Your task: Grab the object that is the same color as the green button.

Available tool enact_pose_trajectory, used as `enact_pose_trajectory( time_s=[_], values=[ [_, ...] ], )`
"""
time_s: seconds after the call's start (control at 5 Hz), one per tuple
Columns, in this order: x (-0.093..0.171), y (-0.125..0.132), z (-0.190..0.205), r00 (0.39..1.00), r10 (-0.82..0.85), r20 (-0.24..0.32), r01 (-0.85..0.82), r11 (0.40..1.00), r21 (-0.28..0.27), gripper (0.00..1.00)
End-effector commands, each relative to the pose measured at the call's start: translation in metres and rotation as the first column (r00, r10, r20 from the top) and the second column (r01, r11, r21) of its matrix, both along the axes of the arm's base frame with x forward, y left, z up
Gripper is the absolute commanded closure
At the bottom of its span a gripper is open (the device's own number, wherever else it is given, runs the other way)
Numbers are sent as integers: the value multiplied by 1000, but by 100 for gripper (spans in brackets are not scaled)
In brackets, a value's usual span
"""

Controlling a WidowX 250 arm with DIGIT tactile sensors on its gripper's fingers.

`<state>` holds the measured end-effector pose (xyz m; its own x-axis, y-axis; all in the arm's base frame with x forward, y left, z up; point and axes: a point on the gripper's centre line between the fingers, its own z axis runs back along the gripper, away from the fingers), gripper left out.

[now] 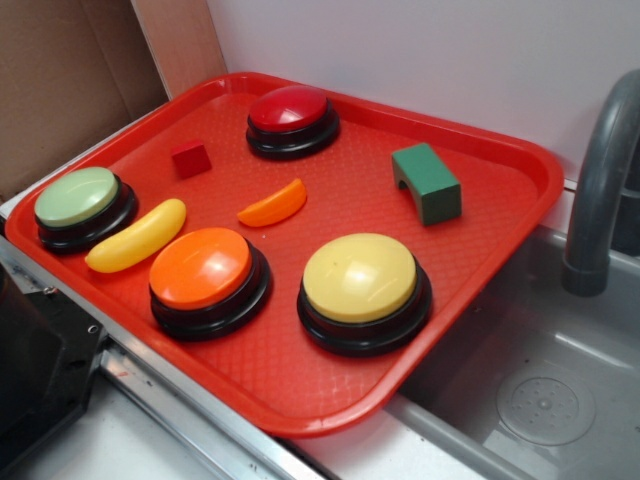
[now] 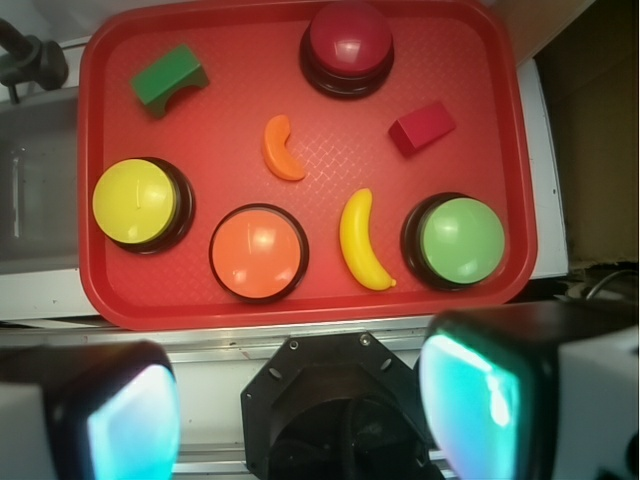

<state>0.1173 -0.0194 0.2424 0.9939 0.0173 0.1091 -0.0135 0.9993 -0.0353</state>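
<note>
— Target? Where on the tray (image 2: 300, 305)?

— Green arch block (image 2: 168, 78), near the tray's far corner on the sink (image 1: 560, 400) side, well apart from the green button (image 2: 462, 240) at the opposite near corner. Same block in the exterior view (image 1: 427, 182), standing on its two legs, notch down, alone on bare red.

— Tool?

— Gripper (image 2: 300, 400) hanging above and just outside the tray's near edge, looking down over the whole tray. Fingers (image 2: 470, 390) spread wide, nothing between them.

— Direction to go?

— Diagonally across: away from the near edge and toward the far sink-side corner. Yellow button (image 2: 142, 202) between that corner and the near edge, so probably best passed over high, then dropped.

— Long axis?

— Slanted in the wrist view, roughly pointing from the sink-side edge toward the far edge. Likely needs a wrist turn to close across the short width, not along the length.

— Anything near enough to snag?

— Orange slice (image 2: 282, 148) and red button (image 2: 347, 42) both well clear. Tray rim the closest thing to the block.
</note>
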Motion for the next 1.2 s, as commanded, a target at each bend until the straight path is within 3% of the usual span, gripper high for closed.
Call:
enact_pose_trajectory(
  time_s=[0.0, 0.2, 0.4, 0.8, 1.0],
  values=[
    [0, 0, 0, 1000, 0, 0, 0, 1000, 0, 0],
    [35, -45, -6, 998, 21, 51, -17, 996, -82, 0],
    [69, -78, -8, 993, 59, 99, -48, 993, -106, 0],
    [141, -106, -47, 948, 307, 90, -304, 952, -39, 0],
    [161, -107, -66, 917, 387, 96, -387, 922, -15, 0]
  ],
)
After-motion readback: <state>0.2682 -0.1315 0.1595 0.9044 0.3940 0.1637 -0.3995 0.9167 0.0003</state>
